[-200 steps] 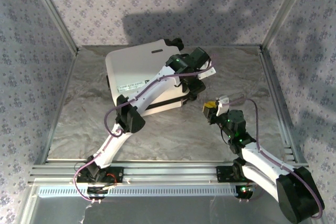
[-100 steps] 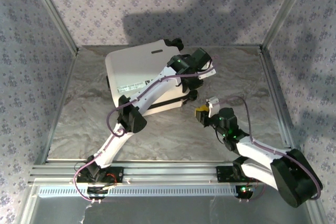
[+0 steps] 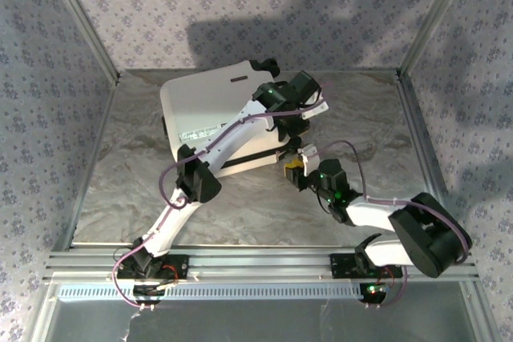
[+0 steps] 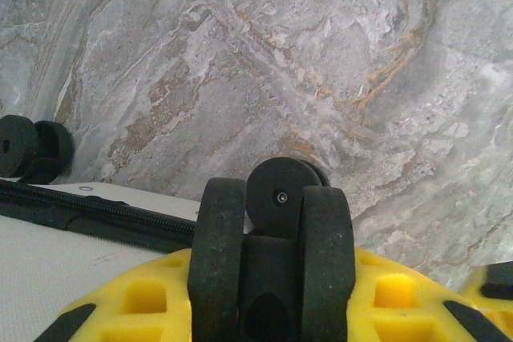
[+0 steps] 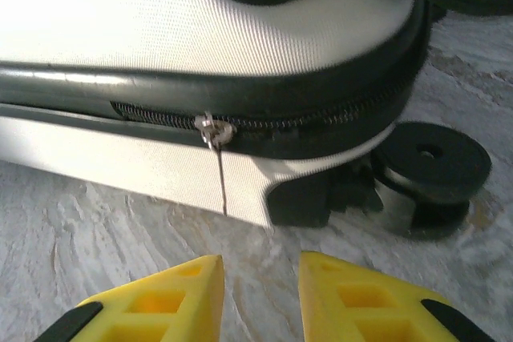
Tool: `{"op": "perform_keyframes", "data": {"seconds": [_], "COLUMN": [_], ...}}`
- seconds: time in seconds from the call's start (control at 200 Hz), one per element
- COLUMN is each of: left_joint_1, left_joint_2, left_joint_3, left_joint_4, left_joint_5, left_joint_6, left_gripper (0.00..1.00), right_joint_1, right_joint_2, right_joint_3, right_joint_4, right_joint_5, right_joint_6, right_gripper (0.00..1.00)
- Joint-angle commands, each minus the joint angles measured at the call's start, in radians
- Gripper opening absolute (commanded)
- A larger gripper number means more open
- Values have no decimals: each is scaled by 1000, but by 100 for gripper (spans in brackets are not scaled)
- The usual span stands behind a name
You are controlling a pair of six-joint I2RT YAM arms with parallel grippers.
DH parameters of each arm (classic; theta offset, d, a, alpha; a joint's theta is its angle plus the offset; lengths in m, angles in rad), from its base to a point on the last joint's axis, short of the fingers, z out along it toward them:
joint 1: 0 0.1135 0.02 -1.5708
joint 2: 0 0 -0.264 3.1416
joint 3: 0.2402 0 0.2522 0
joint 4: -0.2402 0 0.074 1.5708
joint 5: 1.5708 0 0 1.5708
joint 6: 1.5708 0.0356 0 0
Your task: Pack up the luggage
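Spread apart and holding nothing, my right gripper (image 5: pixel 258 266) hovers low over the marble-patterned table (image 3: pixel 120 190), aimed at the zipper pull (image 5: pixel 215 128) on the near side of the luggage (image 3: pixel 212 106). The white case lies flat at the back centre of the table, shell halves together, with the black zipper band facing me. My left gripper (image 3: pixel 295 127) reaches over the lid to the case's right corner, where a black wheel (image 4: pixel 272 238) sits right against its yellow pads; it is clamped on that wheel.

I judge the step in hand to be zipping the case shut, with one arm steadying it while the other goes for the slider. I cannot tell from here which stretch of the zipper is already closed. The next move calls for easing forward and a little up, then pinching the small metal tab squarely, since it offers little to hold.

A second ago my right gripper stood well apart, off to the right of the case. It now sits just beside the near right corner. The left arm and the luggage have not shifted.
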Motion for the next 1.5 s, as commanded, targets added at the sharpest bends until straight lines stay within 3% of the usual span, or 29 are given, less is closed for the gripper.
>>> {"op": "perform_keyframes", "data": {"seconds": [0.0, 0.18, 0.425, 0.53, 0.64, 0.78, 0.979, 1.494], "left_joint_1": [-4, -8, -12, -13, -13, -13, -13, -14], "left_joint_2": [-139, -156, -164, -165, -166, -162, -157, -252], "left_joint_3": [-25, -2, 7, 7, 6, 2, -1, -215], "left_joint_4": [108, 115, 117, 112, 105, 99, 89, 116], "left_joint_5": [61, 62, 76, 80, 87, 76, 72, 121], "left_joint_6": [-126, -150, -144, -144, -139, -126, -111, -92], "left_gripper": [0, 0, 0, 0, 0, 0, 0, 0], "right_joint_1": [5, 2, 2, -1, -2, -13, -23, -88], "right_joint_2": [57, 144, 236, 282, 308, 290, 236, 121], "right_joint_3": [57, 105, 137, 161, 179, 158, 120, 92], "right_joint_4": [109, 149, 180, 208, 219, 233, 204, 21], "right_joint_5": [-13, -48, -73, -76, -68, -71, -53, 351], "right_joint_6": [-38, -39, -38, -28, -19, -17, -25, 111], "right_gripper": [34, 46, 47, 42, 15, 0, 0, 0]}}
